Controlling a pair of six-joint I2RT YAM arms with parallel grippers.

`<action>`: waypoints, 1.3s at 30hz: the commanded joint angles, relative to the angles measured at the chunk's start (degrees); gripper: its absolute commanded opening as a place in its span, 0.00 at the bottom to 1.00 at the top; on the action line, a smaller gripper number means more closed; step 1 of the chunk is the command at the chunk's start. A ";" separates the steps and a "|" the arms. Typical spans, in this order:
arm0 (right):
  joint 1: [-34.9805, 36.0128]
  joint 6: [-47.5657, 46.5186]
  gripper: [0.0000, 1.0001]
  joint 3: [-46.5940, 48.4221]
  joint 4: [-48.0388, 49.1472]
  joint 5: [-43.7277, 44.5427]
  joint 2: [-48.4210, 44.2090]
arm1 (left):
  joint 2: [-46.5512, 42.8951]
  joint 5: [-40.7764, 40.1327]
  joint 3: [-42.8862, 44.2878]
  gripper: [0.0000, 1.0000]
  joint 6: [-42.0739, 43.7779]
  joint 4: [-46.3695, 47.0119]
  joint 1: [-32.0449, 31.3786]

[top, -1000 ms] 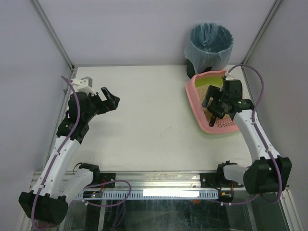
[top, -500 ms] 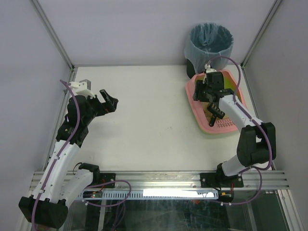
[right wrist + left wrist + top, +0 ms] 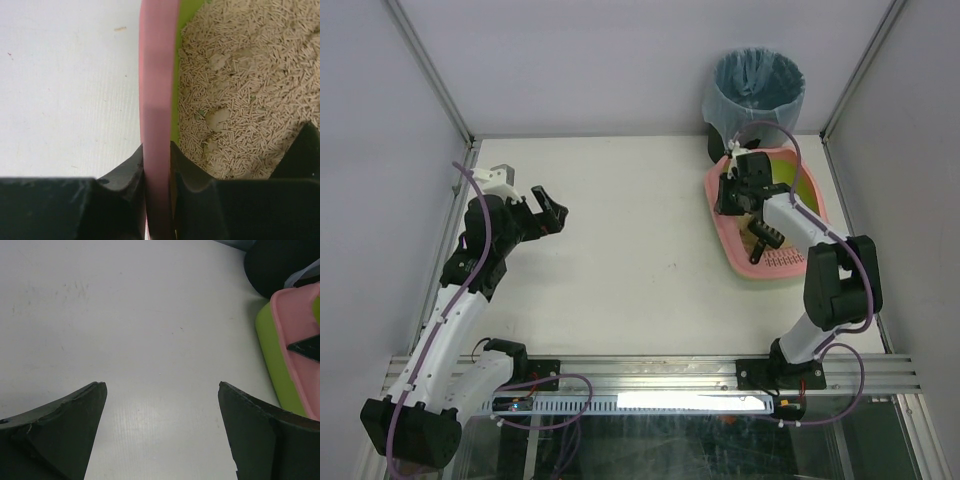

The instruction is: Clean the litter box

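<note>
At the left of the overhead view, the left gripper (image 3: 552, 203) hangs spread wide above the table (image 3: 640, 250), and bare white surface runs across the middle. At upper right, near the table's right edge and just below the bin (image 3: 756, 85), sits the litter box (image 3: 718, 218). The right gripper (image 3: 158, 167) pinches its pink left rim.

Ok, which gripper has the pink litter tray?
The right gripper, pinching the rim of the pink plastic litter tray; the left gripper hangs open over the white table.
</note>
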 commanded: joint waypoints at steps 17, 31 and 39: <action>21.66 11.65 0.20 7.25 12.19 -9.24 9.42 | 0.31 -2.42 0.15 0.99 -6.23 -0.11 -0.61; 36.31 25.99 0.23 31.49 9.71 11.92 28.44 | 0.79 -10.25 2.14 0.99 -9.60 -6.07 -0.60; 40.58 27.89 0.25 41.25 7.63 17.05 33.30 | 0.95 -14.20 4.98 0.99 -8.42 -8.90 -0.52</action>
